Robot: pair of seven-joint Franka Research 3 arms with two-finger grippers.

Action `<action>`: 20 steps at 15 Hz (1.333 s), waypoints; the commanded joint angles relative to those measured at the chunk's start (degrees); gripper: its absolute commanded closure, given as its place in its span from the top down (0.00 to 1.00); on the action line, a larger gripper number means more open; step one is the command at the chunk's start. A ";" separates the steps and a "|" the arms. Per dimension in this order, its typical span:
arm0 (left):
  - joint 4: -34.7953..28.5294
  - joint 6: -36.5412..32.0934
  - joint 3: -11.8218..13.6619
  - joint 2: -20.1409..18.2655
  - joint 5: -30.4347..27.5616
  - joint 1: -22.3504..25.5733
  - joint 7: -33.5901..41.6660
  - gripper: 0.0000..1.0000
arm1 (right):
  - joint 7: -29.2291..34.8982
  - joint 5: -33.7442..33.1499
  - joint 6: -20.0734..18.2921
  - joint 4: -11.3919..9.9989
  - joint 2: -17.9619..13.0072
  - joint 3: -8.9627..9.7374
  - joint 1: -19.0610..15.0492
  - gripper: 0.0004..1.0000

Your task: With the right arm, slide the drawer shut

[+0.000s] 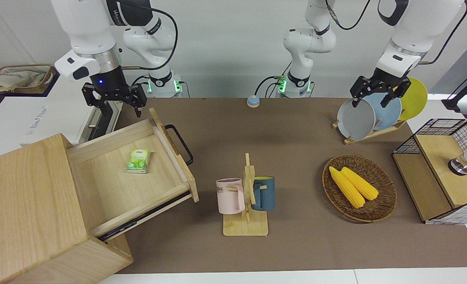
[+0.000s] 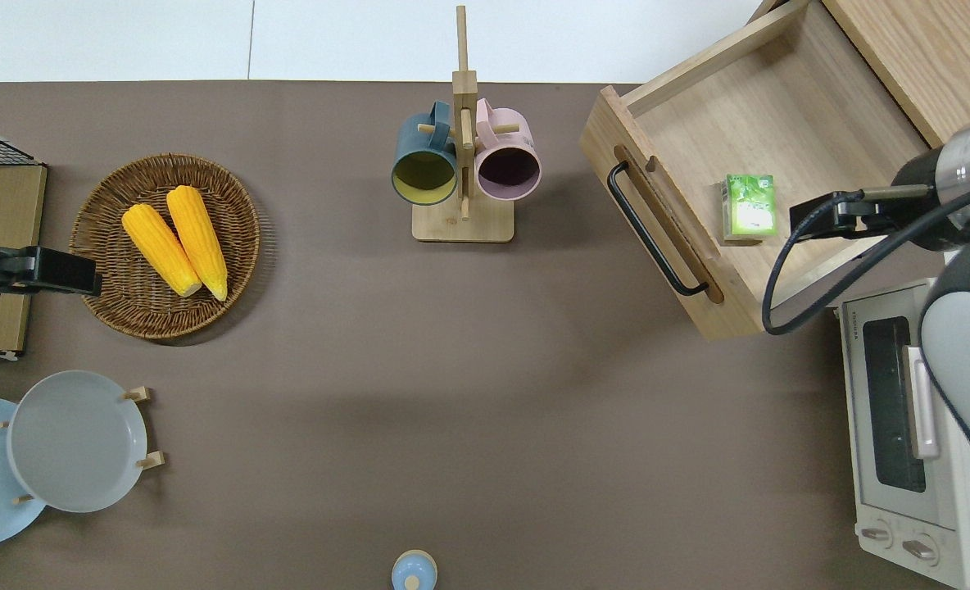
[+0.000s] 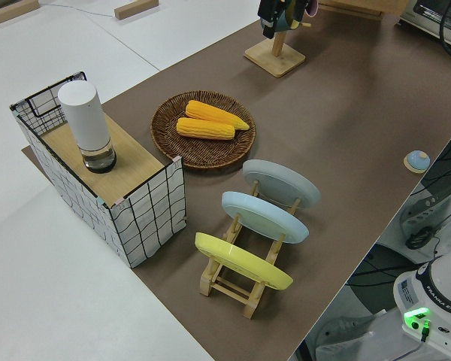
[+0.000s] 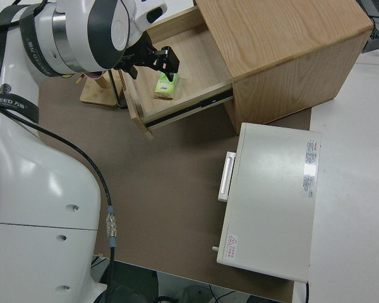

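Upper left in the front view, the right gripper (image 1: 114, 98) hangs with jaws spread, empty, above the open drawer (image 1: 131, 177). An off-centre push on its handle (image 1: 180, 144) could jam it; the green packet (image 1: 138, 161) inside might slide.

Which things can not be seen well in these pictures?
- Right gripper: partly hidden in the overhead view by its own cable.
- Drawer: its inner end is hidden inside the cabinet.
- Green packet in the drawer: its print is too small to read.
- Left arm is parked.
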 commanded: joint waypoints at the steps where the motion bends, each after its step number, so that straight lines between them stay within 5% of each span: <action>1: 1.17 0.02 0.95 0.76 0.72 -0.99 0.43 1.00 | -0.91 -0.49 0.32 -0.11 -0.37 0.62 -0.26 0.99; 15: 1.17 0.02 0.95 0.76 0.72 -0.99 0.43 1.00 | -1.09 -0.75 -0.64 -0.02 -0.37 0.54 -0.78 0.99; 20: 1.17 0.02 0.95 0.76 0.72 -0.99 0.43 1.00 | 0.22 -6.10 -2.75 -0.02 -0.46 1.32 0.45 0.99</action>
